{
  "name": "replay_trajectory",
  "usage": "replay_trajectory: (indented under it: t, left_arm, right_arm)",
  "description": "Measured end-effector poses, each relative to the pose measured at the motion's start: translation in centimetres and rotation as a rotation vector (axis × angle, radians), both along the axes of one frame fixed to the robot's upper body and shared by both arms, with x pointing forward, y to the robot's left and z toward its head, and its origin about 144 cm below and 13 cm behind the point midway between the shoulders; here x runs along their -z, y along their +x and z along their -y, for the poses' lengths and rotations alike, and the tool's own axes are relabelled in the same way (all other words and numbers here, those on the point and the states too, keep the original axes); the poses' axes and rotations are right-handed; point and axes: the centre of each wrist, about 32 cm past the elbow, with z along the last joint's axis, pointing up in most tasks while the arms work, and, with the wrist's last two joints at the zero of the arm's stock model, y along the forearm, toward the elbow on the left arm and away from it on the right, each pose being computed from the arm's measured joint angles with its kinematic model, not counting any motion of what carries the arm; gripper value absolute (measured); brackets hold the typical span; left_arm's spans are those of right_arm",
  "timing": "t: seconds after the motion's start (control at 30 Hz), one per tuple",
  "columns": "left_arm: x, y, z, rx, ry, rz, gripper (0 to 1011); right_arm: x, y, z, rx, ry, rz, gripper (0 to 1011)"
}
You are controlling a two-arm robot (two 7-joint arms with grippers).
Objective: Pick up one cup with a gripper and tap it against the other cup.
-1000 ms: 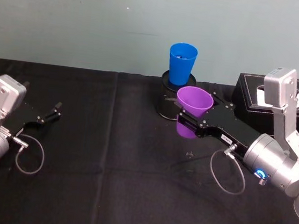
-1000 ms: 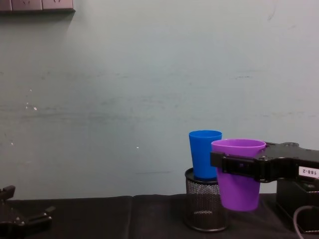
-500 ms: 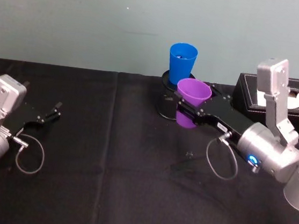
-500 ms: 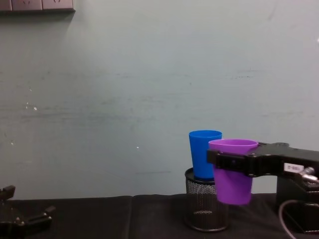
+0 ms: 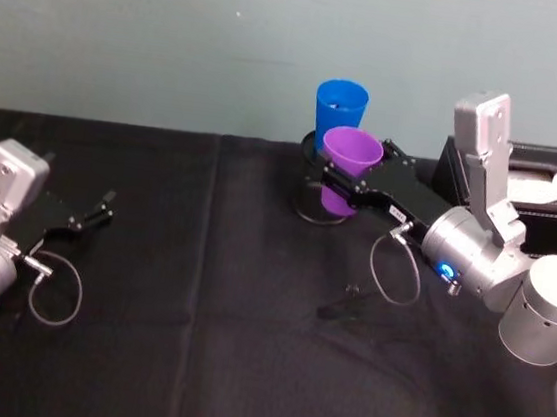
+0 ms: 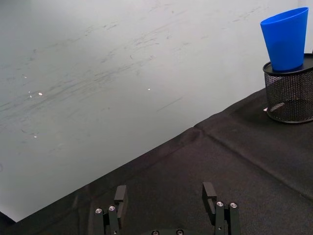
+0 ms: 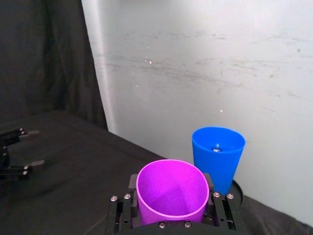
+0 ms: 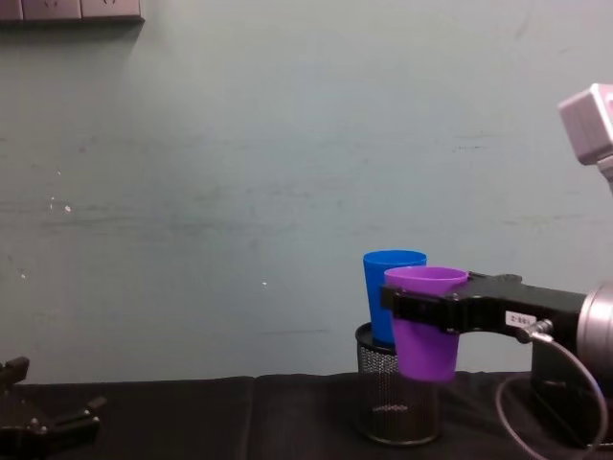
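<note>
- Plainly, the right gripper (image 5: 339, 183) is the one at work; its flat fingers are closed on either side of the purple cup (image 5: 351, 152), gripping it below the rim; the cup is upright, mouth up, and held off the black table (image 5: 193, 340).
- The blue cup (image 5: 339, 110) stands upright in the top of the mesh pen holder (image 8: 397, 412), near the wall at the table's far edge; that perch puts its rim a little above the purple rim in the chest view.
- From the held cup, the blue one lies farther from the robot and slightly to its left, roughly along the line in which the fingers point; the long axes of both cups are vertical and about parallel, so I judge a tap would meet wall to wall.
- In the head and chest views the two cups overlap; whether they touch or are just apart I cannot tell.
- By my judgement, what remains is a short push forward and a touch leftward; too hard a knock could tip the blue cup out of the holder.
- The left gripper (image 5: 86, 219) rests low over the table at the robot's left, well apart from both cups; its fingers are spread and hold nothing.
</note>
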Motion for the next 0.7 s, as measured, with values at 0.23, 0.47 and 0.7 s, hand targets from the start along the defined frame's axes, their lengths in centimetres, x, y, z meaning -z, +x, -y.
replay_trajectory:
  t: [0.23,0.47,0.7]
  left_arm:
    - [0.0,0.0,0.0,0.000,0.000,0.000,1000]
    - [0.0,0.0,0.0,0.000,0.000,0.000,1000]
    - [0.0,0.0,0.0,0.000,0.000,0.000,1000]
  right_arm:
    - [0.2,1.1,-0.3,0.002,-0.005,0.017,747]
    - [0.6,1.9,-0.6,0.010,-0.003,0.002,747]
    - [0.7,2.4,-0.9,0.010,0.004,0.001,746]
